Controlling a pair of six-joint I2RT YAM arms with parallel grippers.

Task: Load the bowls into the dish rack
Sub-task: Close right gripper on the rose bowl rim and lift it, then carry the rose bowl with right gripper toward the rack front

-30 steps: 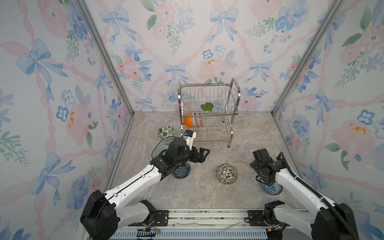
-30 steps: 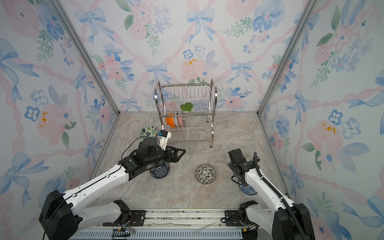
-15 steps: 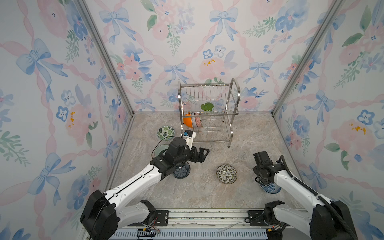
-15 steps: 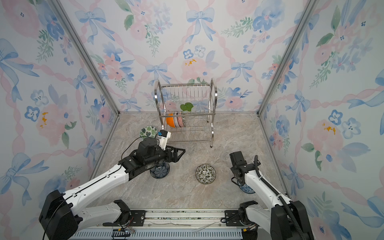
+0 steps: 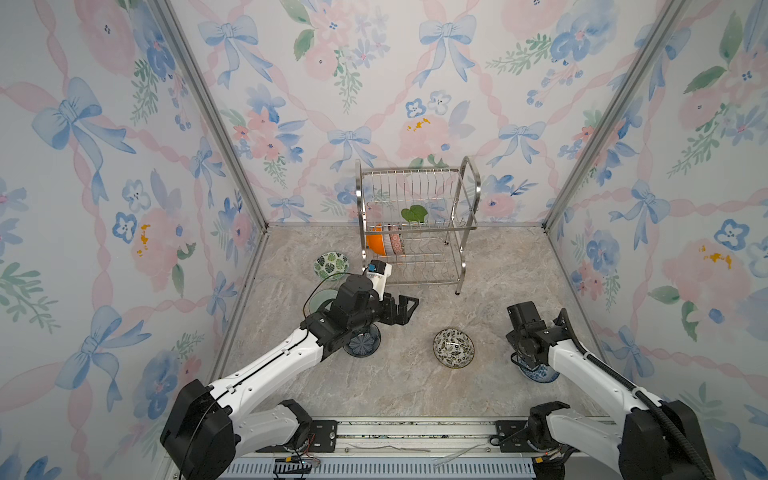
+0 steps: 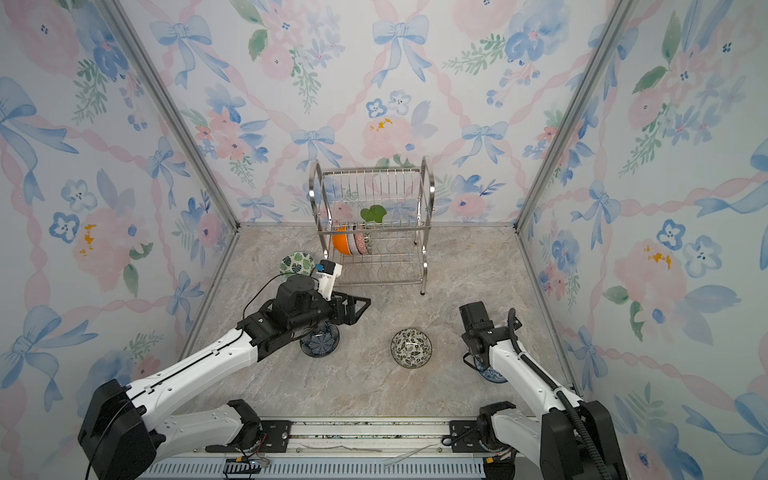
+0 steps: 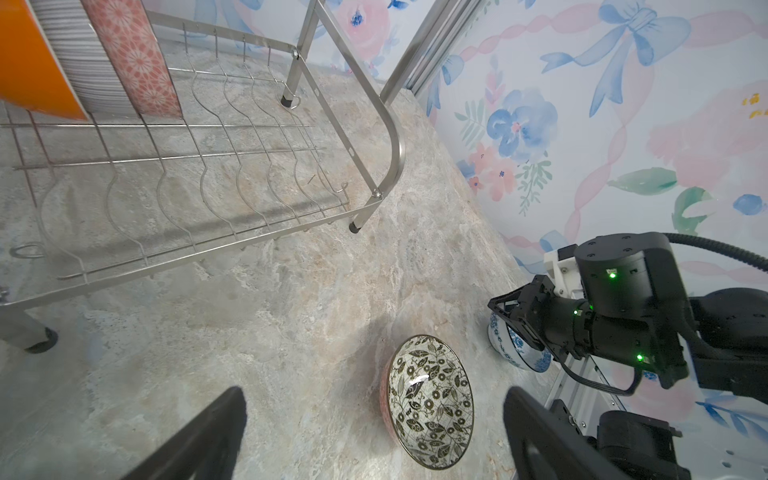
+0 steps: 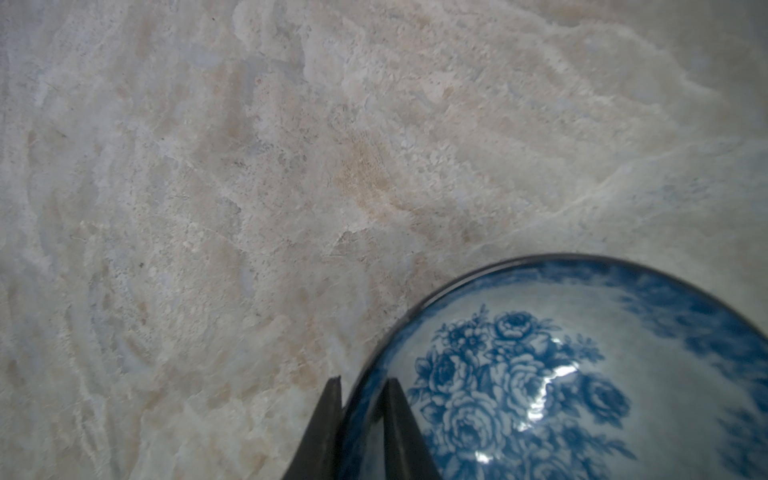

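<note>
The steel dish rack [image 5: 464, 232] stands at the back wall, with an orange bowl [image 5: 373, 246] and two more bowls upright in its lower tier. On the floor lie a green-leaf bowl [image 5: 331, 265], a dark blue flower bowl [image 5: 362, 345] under my left arm, and a black-white leaf bowl [image 5: 453, 348] [image 7: 430, 401]. My left gripper [image 5: 405, 309] [image 7: 374, 415] hangs open and empty in front of the rack. My right gripper [image 8: 361, 382] is shut on the rim of the blue-white floral bowl [image 8: 561, 374] [image 5: 542, 372], one finger inside and one outside.
A pale green dish [image 5: 321, 300] lies partly hidden behind my left arm. A green leaf-shaped piece [image 5: 414, 214] sits in the rack's upper tier. Flowered walls close in three sides, and a metal rail [image 5: 415, 436] runs along the front.
My right gripper has come down over the blue-white floral bowl and shut on its rim. The left arm has not moved.
</note>
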